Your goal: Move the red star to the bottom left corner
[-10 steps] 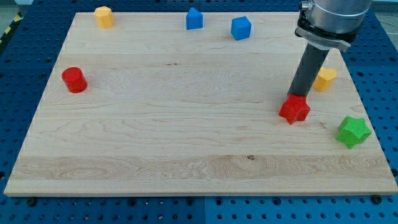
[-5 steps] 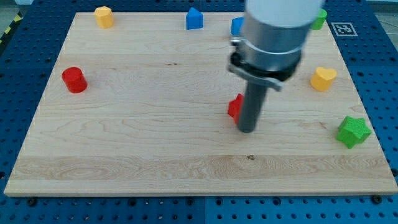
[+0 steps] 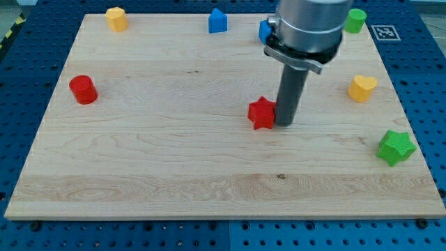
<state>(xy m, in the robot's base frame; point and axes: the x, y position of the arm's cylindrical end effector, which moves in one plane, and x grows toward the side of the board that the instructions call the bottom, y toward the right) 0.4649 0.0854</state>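
Note:
The red star lies near the middle of the wooden board, a little to the view's right of centre. My tip rests on the board right against the star's right side. The rod rises from there up to the arm's grey body at the view's top. The board's bottom left corner is far from the star, at the view's lower left.
A red cylinder stands at the left. A yellow block and a blue block sit along the top edge. Another blue block is partly hidden by the arm. A green block, a yellow heart and a green star are at the right.
The red star has slid left from the board's right side to near the centre. My tip first swung down in front of it, then came back to its right side.

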